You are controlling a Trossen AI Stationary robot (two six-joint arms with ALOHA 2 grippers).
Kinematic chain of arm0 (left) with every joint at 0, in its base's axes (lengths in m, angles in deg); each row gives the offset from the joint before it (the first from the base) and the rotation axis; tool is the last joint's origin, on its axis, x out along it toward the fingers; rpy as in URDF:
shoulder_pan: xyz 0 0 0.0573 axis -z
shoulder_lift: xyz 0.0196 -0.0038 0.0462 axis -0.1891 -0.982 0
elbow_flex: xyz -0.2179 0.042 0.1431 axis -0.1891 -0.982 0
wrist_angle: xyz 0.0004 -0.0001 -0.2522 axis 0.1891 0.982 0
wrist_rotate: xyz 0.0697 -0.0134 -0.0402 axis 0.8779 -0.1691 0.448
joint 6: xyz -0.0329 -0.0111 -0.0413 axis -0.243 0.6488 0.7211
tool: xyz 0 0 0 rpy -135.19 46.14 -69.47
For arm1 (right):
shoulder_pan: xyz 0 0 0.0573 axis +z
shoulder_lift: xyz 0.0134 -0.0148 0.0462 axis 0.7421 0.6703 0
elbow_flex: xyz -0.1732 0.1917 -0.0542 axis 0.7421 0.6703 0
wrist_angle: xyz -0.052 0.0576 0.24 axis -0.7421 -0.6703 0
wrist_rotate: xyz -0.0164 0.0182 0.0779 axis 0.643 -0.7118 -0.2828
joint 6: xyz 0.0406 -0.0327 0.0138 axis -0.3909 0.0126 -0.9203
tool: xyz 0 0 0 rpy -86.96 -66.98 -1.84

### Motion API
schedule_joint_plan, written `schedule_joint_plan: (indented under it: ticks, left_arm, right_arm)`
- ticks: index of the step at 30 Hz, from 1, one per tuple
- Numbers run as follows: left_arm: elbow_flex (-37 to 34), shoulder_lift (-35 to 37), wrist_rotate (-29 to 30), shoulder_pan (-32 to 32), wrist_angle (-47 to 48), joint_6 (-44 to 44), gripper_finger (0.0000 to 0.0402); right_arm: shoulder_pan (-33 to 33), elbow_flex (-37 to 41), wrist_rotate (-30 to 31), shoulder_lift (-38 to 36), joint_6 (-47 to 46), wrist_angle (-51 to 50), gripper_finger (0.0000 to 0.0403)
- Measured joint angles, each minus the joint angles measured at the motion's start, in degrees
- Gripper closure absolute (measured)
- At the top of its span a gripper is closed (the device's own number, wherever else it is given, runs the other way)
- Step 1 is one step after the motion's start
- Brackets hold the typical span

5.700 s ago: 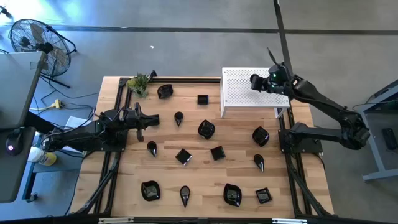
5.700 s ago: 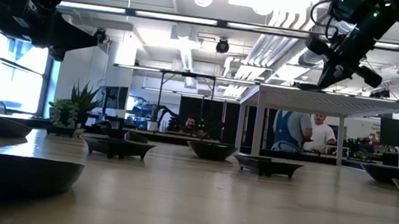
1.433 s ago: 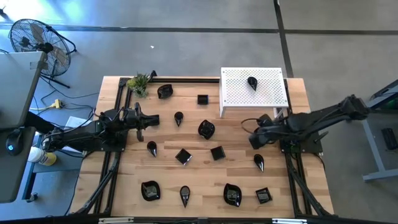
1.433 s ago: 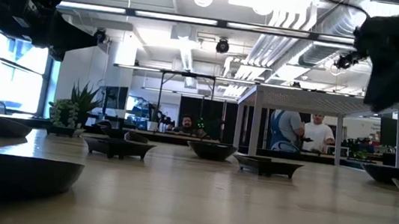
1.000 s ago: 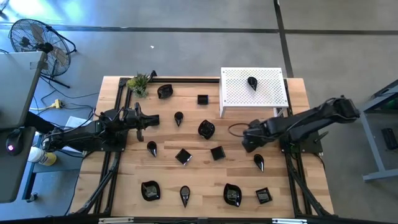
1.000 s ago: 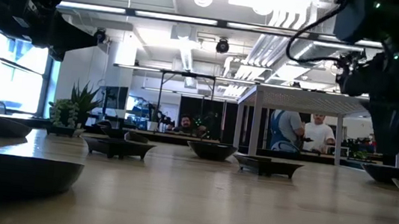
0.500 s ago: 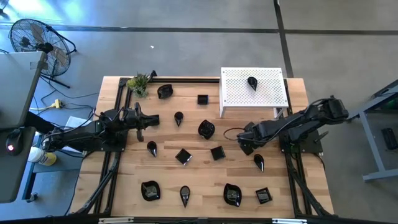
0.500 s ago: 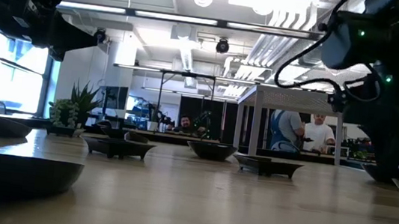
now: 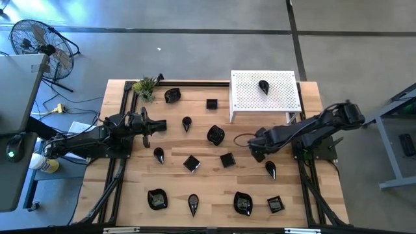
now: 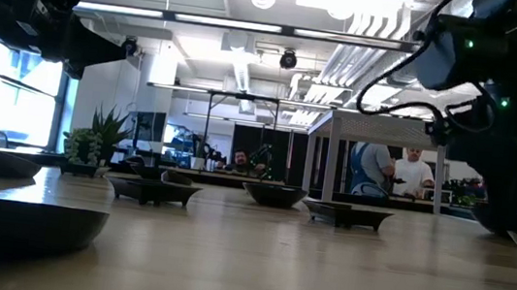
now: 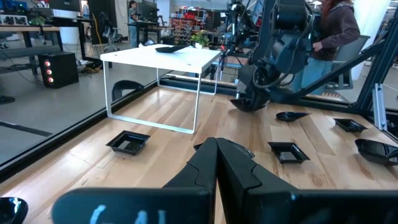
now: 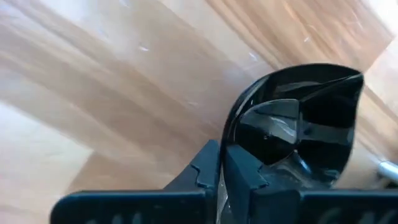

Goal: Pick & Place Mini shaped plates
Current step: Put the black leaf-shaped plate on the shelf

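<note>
Small glossy black mini shaped plates lie scattered on the wooden table [image 9: 130, 195], among them a rounded one [image 9: 216, 134] and a square one [image 9: 227, 159]. A teardrop one [image 9: 263, 86] rests on the white perforated platform [image 9: 283, 97]. My right gripper [image 9: 257, 151] points down at the table's right middle, shut on a wavy-edged plate [image 12: 298, 124], which it hides in the high view. My left gripper [image 9: 162, 123] waits shut and level at the table's left. My right gripper pinches the plate's rim [image 12: 231, 127] between its two fingers, one finger inside the bowl and one outside. The fingers come from above, pointing down. Whether the plate [image 11: 247, 104] still rests on the table, I cannot tell.
A small green plant [image 9: 145, 86] stands at the far left corner. Black rails run along the table's left and right sides [image 9: 312, 195]. A teardrop plate [image 9: 270, 169] lies just nearward of my right gripper. People are in the room beyond the table [image 10: 416, 173].
My right gripper has gone nearward from the white platform and sunk down onto the wavy-edged plate. My left arm has kept still.
</note>
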Motion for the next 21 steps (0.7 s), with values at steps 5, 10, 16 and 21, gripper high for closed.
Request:
schedule_joint_plan:
  ticks: [5, 10, 16, 21]
  left_arm:
    - [0.0, 0.0, 0.0, 0.0, 0.0, 0.0, 0.0401]
    - [0.0, 0.0, 0.0, 0.0, 0.0, 0.0, 0.0401]
    - [0.0, 0.0, 0.0, 0.0, 0.0, 0.0, 0.0401]
    - [0.0, 0.0, 0.0, 0.0, 0.0, 0.0, 0.0401]
  right_arm:
    - [0.0, -4.8, -1.3, -3.4, 2.5, -0.8, 0.0401]
    - [0.0, -14.4, -4.7, -5.0, 6.9, -1.7, 0.0399]
    - [0.0, -30.3, -4.2, -5.0, 14.8, -2.6, 0.04]
    - [-3.0, -44.0, 1.5, -2.2, 22.0, -7.4, 0.0397]
